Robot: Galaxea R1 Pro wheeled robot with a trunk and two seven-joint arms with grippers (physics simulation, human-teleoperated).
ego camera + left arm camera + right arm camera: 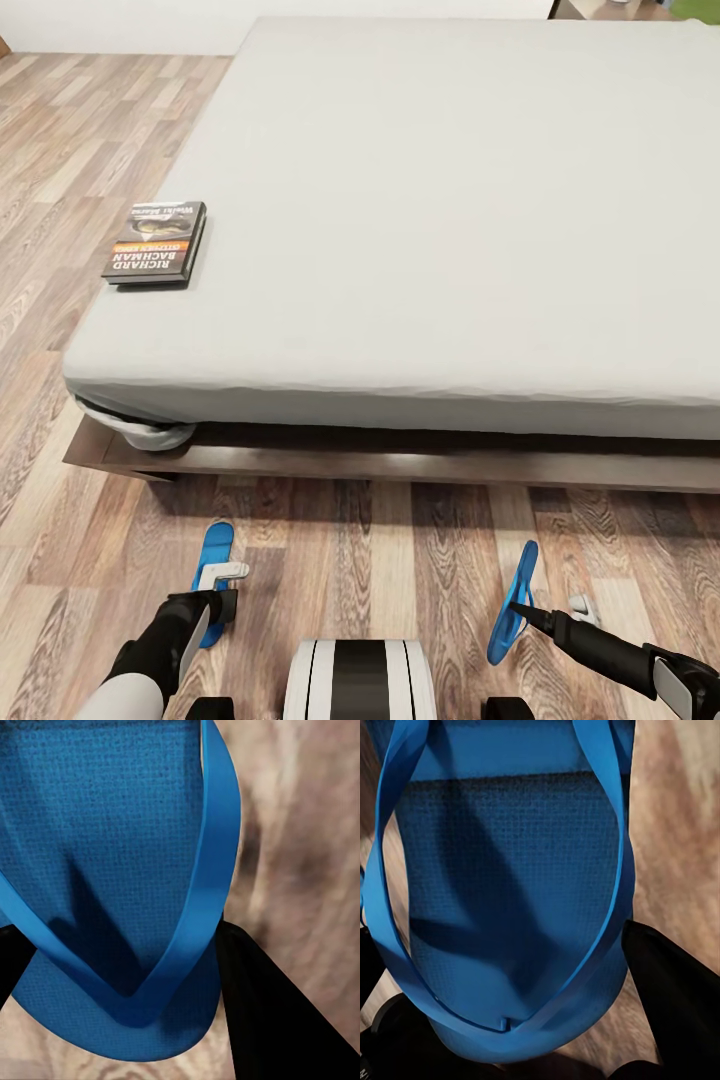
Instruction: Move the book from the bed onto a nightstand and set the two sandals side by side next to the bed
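Wood-plank floor (400, 560) in front of a low bed (450, 200), grey mattress over a dark frame. Book (156, 242) flat at the mattress's near left corner. Left gripper (218, 598) clamped on one blue sandal (213, 560); right gripper (522, 612) pinching the other sandal (512, 600), tilted on edge. Both near the bed's foot, well apart.

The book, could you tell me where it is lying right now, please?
In the head view the book lies flat on the bed, near the mattress's left edge, close to its front left corner.
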